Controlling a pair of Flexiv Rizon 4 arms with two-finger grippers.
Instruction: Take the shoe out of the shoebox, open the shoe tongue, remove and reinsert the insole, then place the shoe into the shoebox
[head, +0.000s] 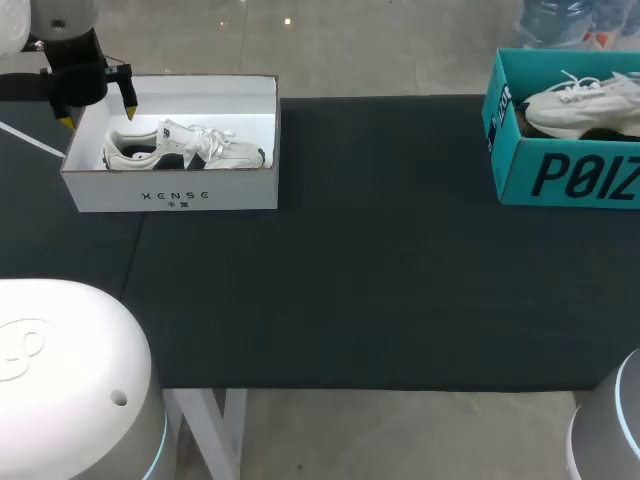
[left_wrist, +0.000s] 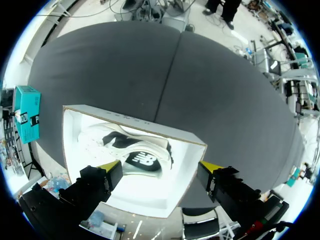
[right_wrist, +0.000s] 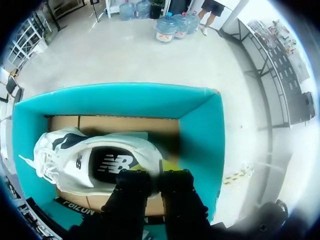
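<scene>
Wrist views: left claw (left_wrist: 161, 167) gapes wide over the white shoebox (left_wrist: 150, 128); right claw (right_wrist: 152, 172) rests closed against the shoe (right_wrist: 100, 161) inside the teal shoebox (right_wrist: 201, 131).

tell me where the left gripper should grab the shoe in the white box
Probably its middle, by the side logo, coming straight down. The shoe sits upright in the white box, so the open left gripper above could pinch side against side; the box walls block a sideways approach.

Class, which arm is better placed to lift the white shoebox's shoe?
Left: the left end effector hangs open over the white shoebox and shoe; the right end effector is over the teal shoebox.
</scene>
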